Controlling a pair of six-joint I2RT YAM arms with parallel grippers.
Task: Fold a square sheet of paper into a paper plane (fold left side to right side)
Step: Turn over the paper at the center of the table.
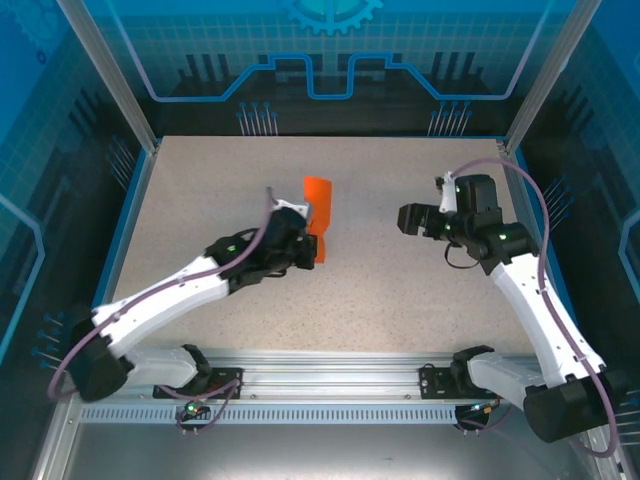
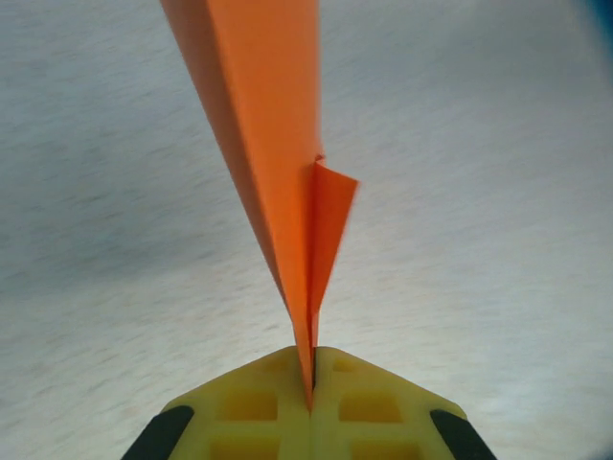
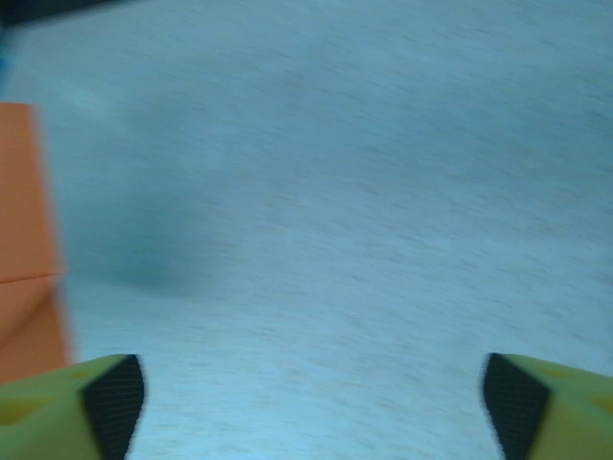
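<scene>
Top external: the left gripper point(image 1: 303, 238) is clamping the paper point(image 1: 320, 198) near mid-table. The orange sheet is folded narrow and reaching away from the bases. The right gripper point(image 1: 407, 218) is hanging well apart to the right, jaws spread, gripping nothing. The table point(image 1: 400, 300) is showing as a pale speckled board. Blue-lit walls point(image 1: 60, 150) are boxing it in, and a metal rail point(image 1: 330, 385) is running along the near edge.

Left wrist: the yellow fingers point(image 2: 249, 412) are pressing together on the paper's point(image 2: 263, 115) narrow end, seen edge-on. A small flap is sticking out to the right of the main fold. Whether the far end is touching the table is impossible to tell. This looks like the folded layers being pinched shut along the crease. To do it well, the pinch should be sitting squarely on the fold line so the layers aren't sliding. The paper also wants laying flat before anything presses the crease. That loose flap is the risk, since it could spring open.

Right wrist: the fingertips are standing wide apart over the blurred table, with the paper just peeking in at the left edge. By the look of it, this gripper is free to come across and smooth the fold.
</scene>
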